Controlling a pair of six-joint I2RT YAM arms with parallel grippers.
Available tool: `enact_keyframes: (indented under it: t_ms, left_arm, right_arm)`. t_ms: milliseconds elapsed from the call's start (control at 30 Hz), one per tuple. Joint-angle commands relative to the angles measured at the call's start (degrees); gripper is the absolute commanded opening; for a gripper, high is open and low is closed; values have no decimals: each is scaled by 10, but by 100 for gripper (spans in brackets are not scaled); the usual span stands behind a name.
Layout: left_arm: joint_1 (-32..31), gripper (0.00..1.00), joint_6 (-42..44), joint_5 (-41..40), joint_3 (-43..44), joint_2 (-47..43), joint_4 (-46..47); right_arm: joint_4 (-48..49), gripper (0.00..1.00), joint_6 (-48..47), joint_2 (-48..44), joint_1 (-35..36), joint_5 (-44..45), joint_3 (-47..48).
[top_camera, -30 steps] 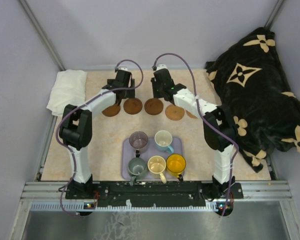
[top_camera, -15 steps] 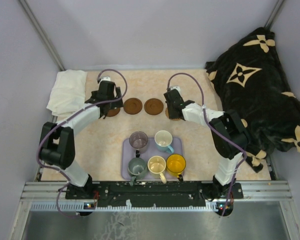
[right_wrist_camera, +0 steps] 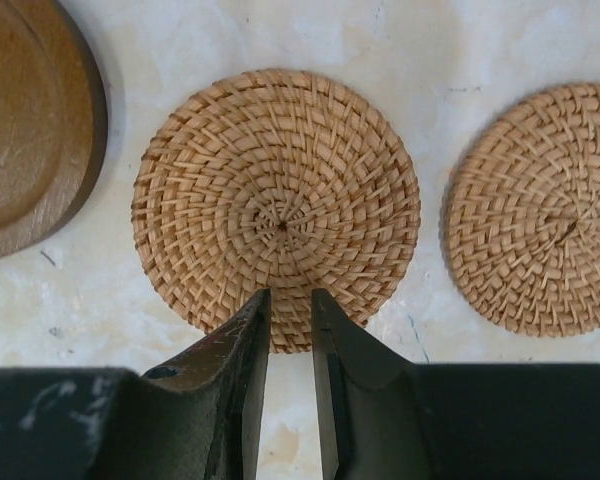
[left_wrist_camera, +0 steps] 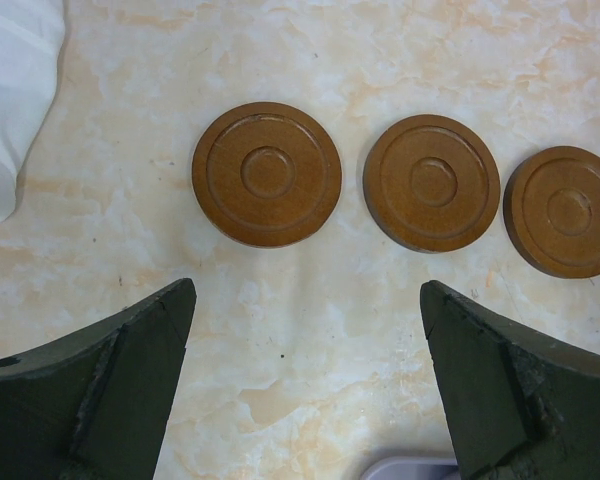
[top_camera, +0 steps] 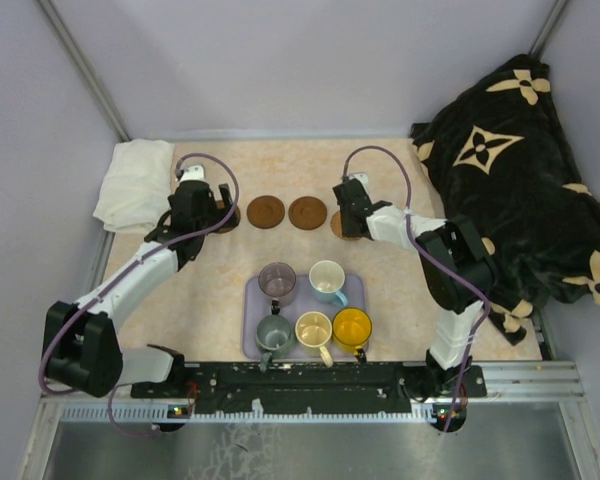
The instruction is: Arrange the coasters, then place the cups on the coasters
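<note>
Step in hand, by my read: coaster arranging; cups not begun. All five cups [top_camera: 313, 328] sit on the lavender tray [top_camera: 356, 288], lower centre of top view, none on a disc. Coasters run in a row across upper middle of that view. L wrist view shows three wooden coasters [left_wrist_camera: 267, 173] side by side, gaps btwn them. R wrist view shows two woven coasters [right_wrist_camera: 276, 205], plus a wooden one at its left edge.

L gripper [left_wrist_camera: 307, 300] is spread wide, holding nothing, raised near the left end of the wooden row. R gripper [right_wrist_camera: 288, 300] has fingers nearly pressed together, thin slit btwn, tips over the lower rim of the centre woven coaster; can't tell if they nip it or just hover.

Next, prob: nudge that woven one to even the spacing, w/ light contact so it doesn't skid.
</note>
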Motion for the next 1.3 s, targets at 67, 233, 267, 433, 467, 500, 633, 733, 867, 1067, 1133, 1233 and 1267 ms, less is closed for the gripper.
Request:
enact_keyframes:
  t_ms: [67, 233, 267, 433, 467, 500, 633, 733, 867, 1067, 1133, 1233, 1267]
  left_arm:
    - [-2, 100, 4, 13, -10, -26, 15]
    - [-2, 100, 3, 20, -12, -31, 9]
    - [-1, 100, 3, 21, -13, -31, 9]
    - [-2, 100, 2, 28, -15, -30, 9]
    - [-2, 100, 3, 30, -16, -28, 9]
    - [-2, 100, 3, 30, -15, -28, 9]
    - [-2, 100, 3, 33, -16, -26, 8]
    - [-2, 100, 1, 34, -17, -26, 8]
    - [-1, 100, -1, 39, -18, -28, 7]
    - [-1, 100, -6, 52, -21, -45, 3]
    - [-2, 100, -7, 56, -26, -54, 3]
    - [-2, 100, -7, 59, -33, -67, 4]
    - [-2, 100, -6, 60, -34, -69, 4]
  right_arm:
    - [24, 24, 10, 33, -13, -11, 40]
    - [14, 24, 21, 49, -34, -12, 54]
    - [13, 24, 23, 50, -39, -14, 55]
    - [16, 24, 12, 46, -50, -20, 58]
    - [16, 24, 9, 44, -50, -21, 59]
    - [17, 24, 6, 42, -50, -25, 59]
    - [28, 25, -2, 31, -50, -37, 55]
    - [32, 27, -11, 21, -50, -42, 64]
    - [32, 28, -25, -4, -50, -39, 91]
    - [1, 29, -41, -45, -50, 2, 144]
    - [-18, 29, -39, -56, -50, 29, 148]
    - [-49, 29, -23, -68, -55, 68, 139]
    - [-56, 29, -16, -73, -59, 74, 130]
